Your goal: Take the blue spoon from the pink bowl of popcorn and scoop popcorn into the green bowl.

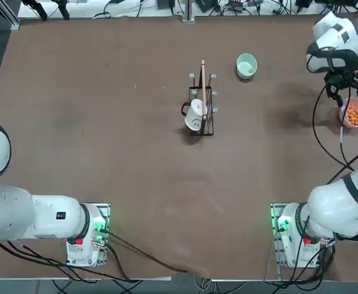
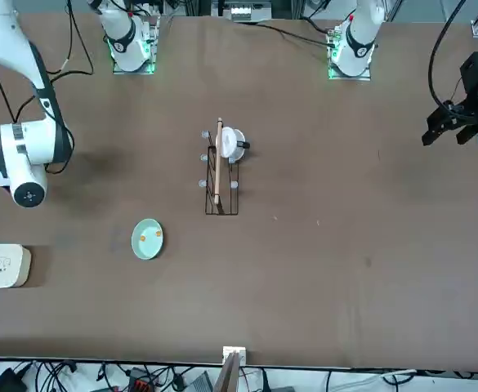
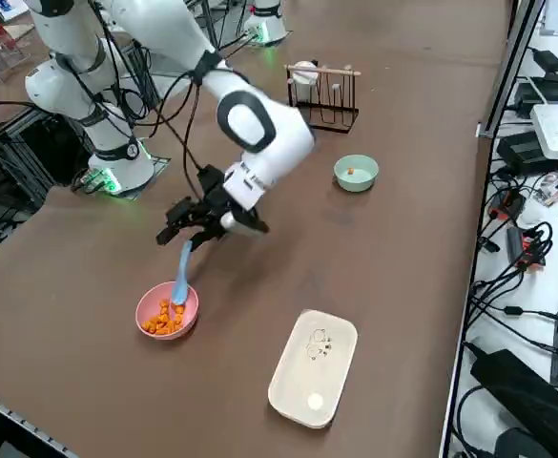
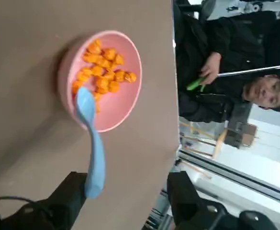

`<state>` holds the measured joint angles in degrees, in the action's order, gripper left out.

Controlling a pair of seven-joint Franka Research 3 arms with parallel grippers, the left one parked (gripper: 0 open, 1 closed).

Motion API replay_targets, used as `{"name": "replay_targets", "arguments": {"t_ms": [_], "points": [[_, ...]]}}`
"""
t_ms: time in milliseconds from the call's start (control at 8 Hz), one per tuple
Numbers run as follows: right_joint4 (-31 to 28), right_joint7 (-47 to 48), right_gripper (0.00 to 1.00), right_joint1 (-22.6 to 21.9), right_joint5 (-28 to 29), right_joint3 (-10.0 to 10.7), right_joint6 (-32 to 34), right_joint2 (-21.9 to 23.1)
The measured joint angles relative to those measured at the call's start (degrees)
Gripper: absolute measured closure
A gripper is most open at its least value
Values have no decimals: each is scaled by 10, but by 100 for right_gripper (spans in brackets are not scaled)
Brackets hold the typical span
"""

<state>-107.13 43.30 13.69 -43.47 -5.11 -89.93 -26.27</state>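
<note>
The pink bowl (image 3: 167, 311) (image 4: 116, 108) (image 1: 355, 114) stands near the table's right edge with orange popcorn (image 4: 104, 72) in it. The blue spoon (image 4: 94, 153) (image 3: 181, 277) leans over its rim, scoop end down among the popcorn, handle rising toward my right gripper (image 4: 128, 191) (image 3: 195, 234) (image 1: 344, 92). That gripper hangs just above the bowl and is open. The handle's tip lies beside one of the fingers (image 4: 72, 191), well apart from the other. The green bowl (image 1: 246, 65) (image 3: 356, 173) (image 2: 147, 238) sits further in, with a couple of popcorn pieces inside.
A black wire rack (image 1: 203, 110) (image 3: 324, 95) with a white mug (image 1: 194, 116) and a wooden stick stands mid-table. A white rounded box (image 3: 313, 367) (image 2: 2, 265) lies on the table's right side. A seated person (image 4: 216, 72) shows beyond the table edge by the pink bowl.
</note>
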Motion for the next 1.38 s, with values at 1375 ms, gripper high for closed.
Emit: {"name": "replay_targets", "arguments": {"t_ms": [1375], "points": [[275, -289, 0, -13, 400, -24, 75, 63]]}}
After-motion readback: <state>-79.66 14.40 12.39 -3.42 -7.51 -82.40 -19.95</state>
